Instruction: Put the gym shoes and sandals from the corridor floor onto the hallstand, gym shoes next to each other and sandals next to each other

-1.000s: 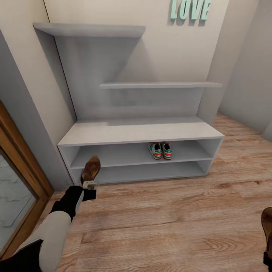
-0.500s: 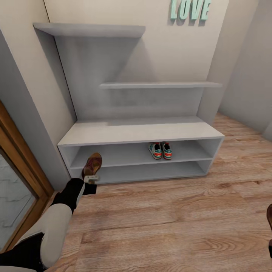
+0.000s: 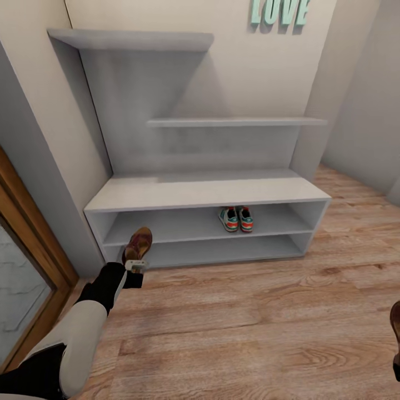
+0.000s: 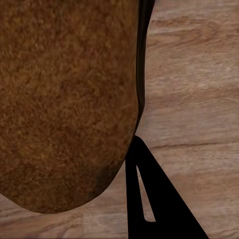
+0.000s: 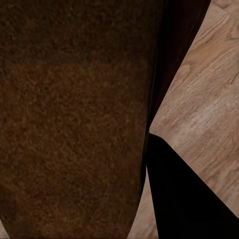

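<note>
The right gripper (image 3: 396, 364) sat at the near edge over the wood floor (image 3: 250, 328), its jaws clamped on a brown sandal (image 5: 74, 119). Farther ahead, the left gripper (image 3: 135, 265) held the other sandal (image 3: 138, 244) with its jaws closed on it, in front of the left end of the grey shoe rack (image 3: 205, 191). Beyond, the two gym shoes (image 3: 236, 219) stood side by side on the rack's middle shelf, right of centre.

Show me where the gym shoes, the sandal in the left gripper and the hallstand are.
gym shoes (image 3: 236, 219), head view, on the pair's uppers.
sandal (image 3: 138, 244), head view, on its footbed.
hallstand (image 3: 205, 192), head view, on the bench's flat top.
</note>
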### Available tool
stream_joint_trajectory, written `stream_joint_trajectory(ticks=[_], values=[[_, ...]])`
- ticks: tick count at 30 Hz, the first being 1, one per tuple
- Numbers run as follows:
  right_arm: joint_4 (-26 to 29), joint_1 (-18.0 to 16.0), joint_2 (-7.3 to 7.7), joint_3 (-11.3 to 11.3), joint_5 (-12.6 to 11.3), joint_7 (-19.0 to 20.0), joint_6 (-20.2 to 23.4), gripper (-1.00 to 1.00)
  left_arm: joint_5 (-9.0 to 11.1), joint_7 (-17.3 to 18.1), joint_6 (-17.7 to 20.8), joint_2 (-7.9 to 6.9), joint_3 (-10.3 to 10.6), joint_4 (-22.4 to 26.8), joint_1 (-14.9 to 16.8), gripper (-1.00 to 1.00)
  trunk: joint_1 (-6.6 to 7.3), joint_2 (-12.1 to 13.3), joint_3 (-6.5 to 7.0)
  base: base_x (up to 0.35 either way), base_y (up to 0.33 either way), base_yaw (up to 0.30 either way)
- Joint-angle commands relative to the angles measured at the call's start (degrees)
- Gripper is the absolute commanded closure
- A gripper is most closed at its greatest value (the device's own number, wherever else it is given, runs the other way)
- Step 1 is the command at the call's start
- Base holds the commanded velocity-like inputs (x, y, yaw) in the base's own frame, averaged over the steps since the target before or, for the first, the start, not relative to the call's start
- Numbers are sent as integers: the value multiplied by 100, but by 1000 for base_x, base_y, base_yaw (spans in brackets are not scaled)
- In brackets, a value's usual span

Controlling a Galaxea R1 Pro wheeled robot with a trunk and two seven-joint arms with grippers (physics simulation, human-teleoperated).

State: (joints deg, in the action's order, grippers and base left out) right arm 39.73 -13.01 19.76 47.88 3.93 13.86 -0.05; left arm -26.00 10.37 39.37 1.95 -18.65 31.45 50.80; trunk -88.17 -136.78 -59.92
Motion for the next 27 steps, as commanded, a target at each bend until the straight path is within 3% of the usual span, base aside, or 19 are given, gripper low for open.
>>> stream_joint_trajectory(ticks=[1, 16, 18, 27], values=[[-1, -8, -4, 32, 23, 38, 4, 100, -60, 47, 17, 8, -42, 11, -2, 100, -21, -44, -28, 0, 0, 0], [-9, -8, -16, 28, 29, 39, -2, 100, -73, 42, 18, -28, -9, 4, -26, 100, -351, -646, -408, 0, 0, 0], [-9, -8, -17, 28, 29, 41, -3, 100, -72, 43, 18, -39, -10, 3, -26, 100, -356, -648, -469, 0, 0, 0], [-32, -6, -23, 20, 43, 46, -15, 100, -79, 35, 18, -62, -16, 11, -41, 100, -356, -648, -509, 0, 0, 0]])
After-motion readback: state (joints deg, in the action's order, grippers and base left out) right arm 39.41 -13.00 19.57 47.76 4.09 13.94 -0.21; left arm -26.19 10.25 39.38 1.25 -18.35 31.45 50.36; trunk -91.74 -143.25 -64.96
